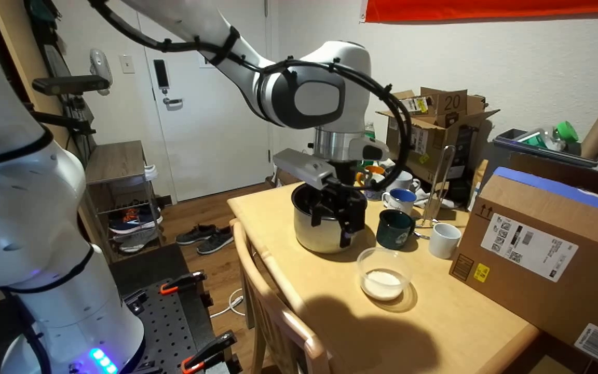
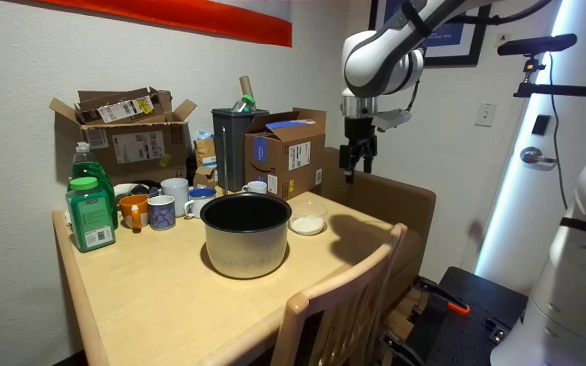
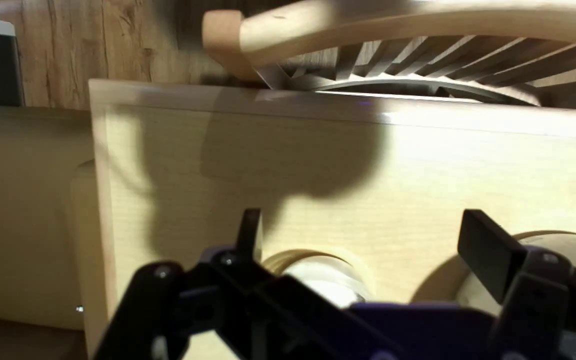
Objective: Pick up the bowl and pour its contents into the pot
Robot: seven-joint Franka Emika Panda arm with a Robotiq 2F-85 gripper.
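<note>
The bowl (image 1: 382,256) is small, round and translucent with white contents low inside. It stands upright on the table beside the pot, and also shows in an exterior view (image 2: 309,209). The pot (image 1: 313,234) is wide and silver-grey with a dark inside; it shows too in an exterior view (image 2: 246,251). My gripper (image 2: 358,172) is open and empty, pointing down in the air above the table, apart from both vessels. In the wrist view its fingers (image 3: 362,215) are wide apart. The bowl (image 3: 313,265) is partly hidden behind the left finger linkage, the pot (image 3: 568,247) behind the right finger.
A dark green cup (image 1: 393,231) and a white cup (image 1: 444,240) stand near the bowl. Several mugs and green bottles (image 2: 89,218) line the wall side. A cardboard box (image 1: 532,254) stands at the table's end. A wooden chair (image 2: 344,290) rises at the table edge.
</note>
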